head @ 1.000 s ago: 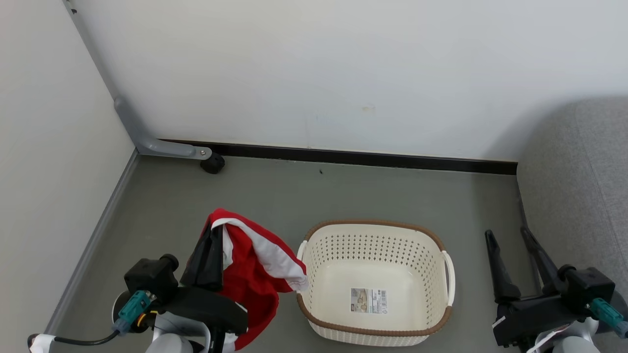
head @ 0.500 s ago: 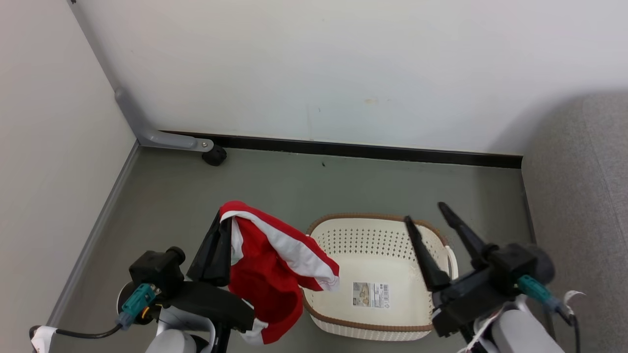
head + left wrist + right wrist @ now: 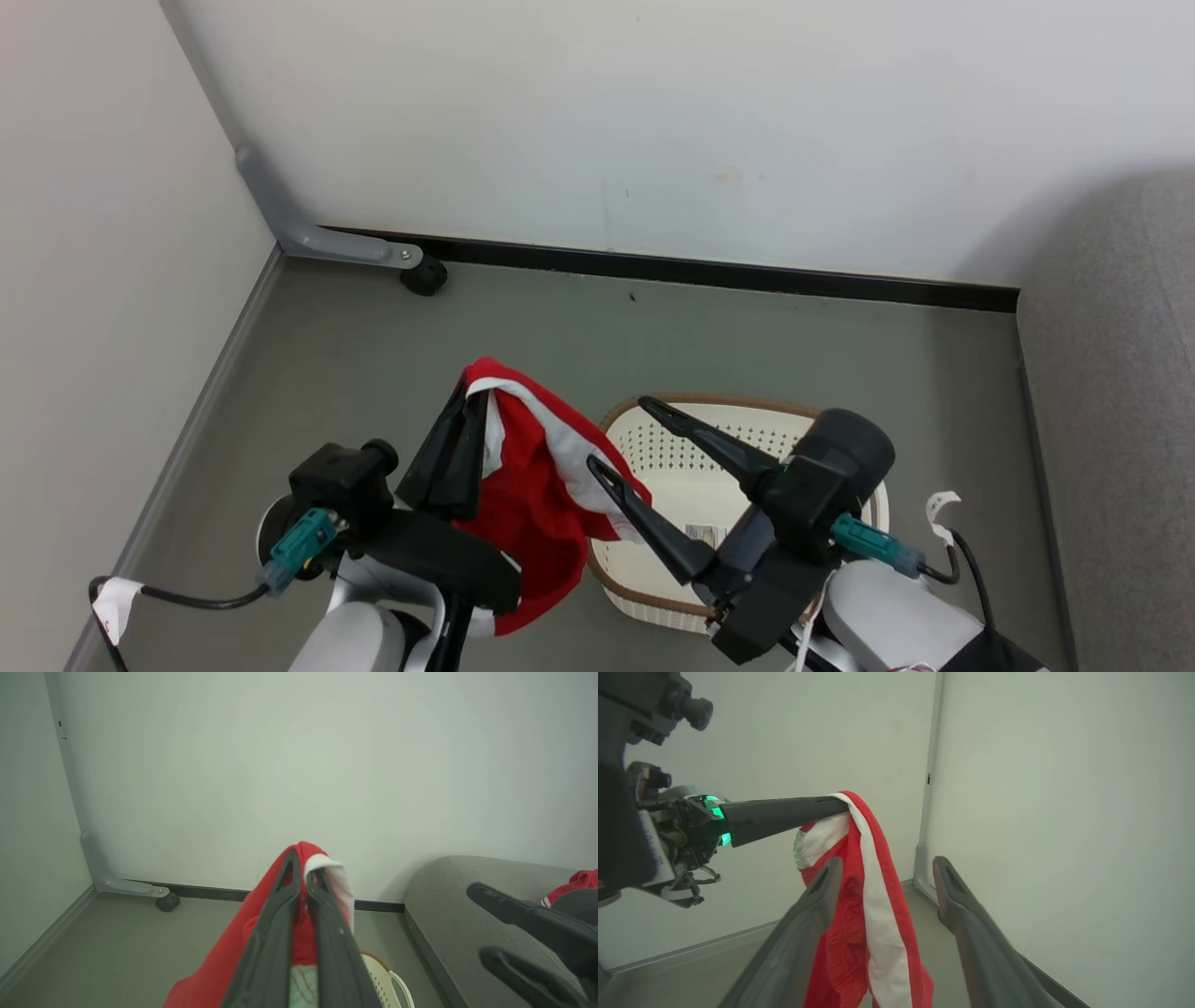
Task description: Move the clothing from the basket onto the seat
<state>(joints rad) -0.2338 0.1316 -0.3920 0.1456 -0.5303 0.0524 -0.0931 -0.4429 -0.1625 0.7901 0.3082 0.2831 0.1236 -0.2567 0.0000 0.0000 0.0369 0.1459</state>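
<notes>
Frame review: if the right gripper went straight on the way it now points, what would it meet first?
Most likely the red garment hanging from the shut left gripper: in the right wrist view it hangs just ahead of the open right gripper. Exact depth is unclear.

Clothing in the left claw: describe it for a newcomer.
Find the cream basket on the grey floor. Just left, the left claw holds up the clothing: red with a white stripe, hanging midair, unlike the red piece on the seat.
</notes>
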